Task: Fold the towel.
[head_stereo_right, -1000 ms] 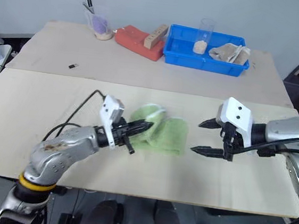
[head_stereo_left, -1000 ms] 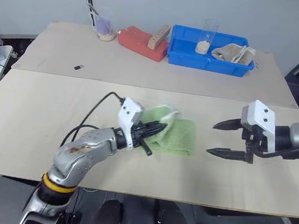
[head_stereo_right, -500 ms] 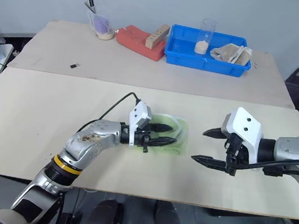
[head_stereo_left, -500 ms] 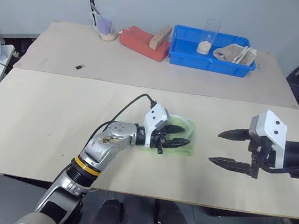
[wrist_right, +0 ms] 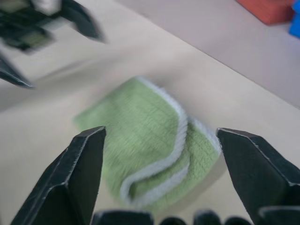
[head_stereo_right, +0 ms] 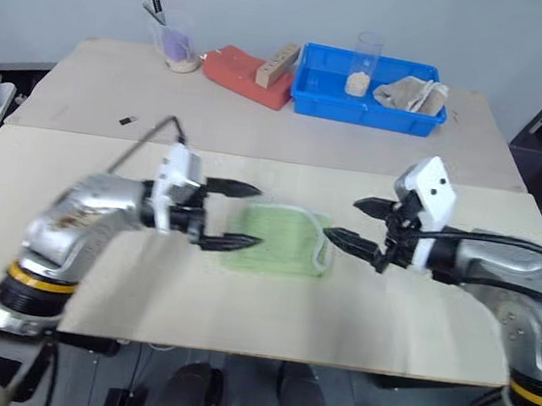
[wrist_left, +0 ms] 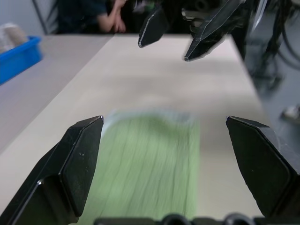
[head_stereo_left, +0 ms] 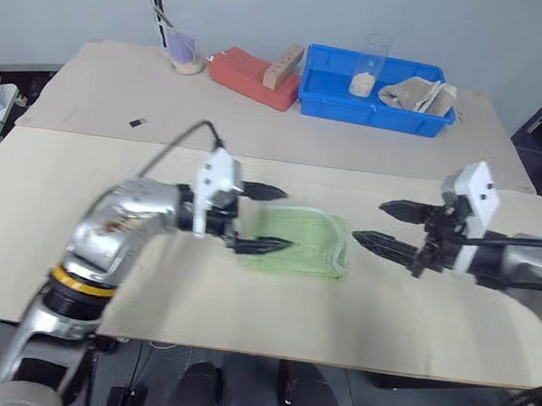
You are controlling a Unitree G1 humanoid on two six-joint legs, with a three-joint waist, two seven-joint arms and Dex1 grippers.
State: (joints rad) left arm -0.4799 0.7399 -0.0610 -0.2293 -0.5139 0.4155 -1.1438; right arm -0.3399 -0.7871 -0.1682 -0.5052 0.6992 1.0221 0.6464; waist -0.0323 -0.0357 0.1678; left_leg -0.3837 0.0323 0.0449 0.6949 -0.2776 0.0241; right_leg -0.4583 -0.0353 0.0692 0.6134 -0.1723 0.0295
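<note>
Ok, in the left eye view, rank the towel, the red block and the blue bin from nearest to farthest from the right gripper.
1. towel, just beside the right gripper, toward the middle.
2. blue bin, at the table's far edge.
3. red block, far edge, left of the bin.

The desk (head_stereo_left: 44,237) is a pale wood-coloured surface made of two boards meeting at a seam. On the near board the towel (head_stereo_left: 298,241) lies folded, light green with white edging. On the far board rest a blue tray (head_stereo_left: 330,98), a red block (head_stereo_left: 250,75), a clear cup (head_stereo_left: 183,46) with something purple inside, and a small dark object (head_stereo_left: 138,123), perhaps a clip.
</note>
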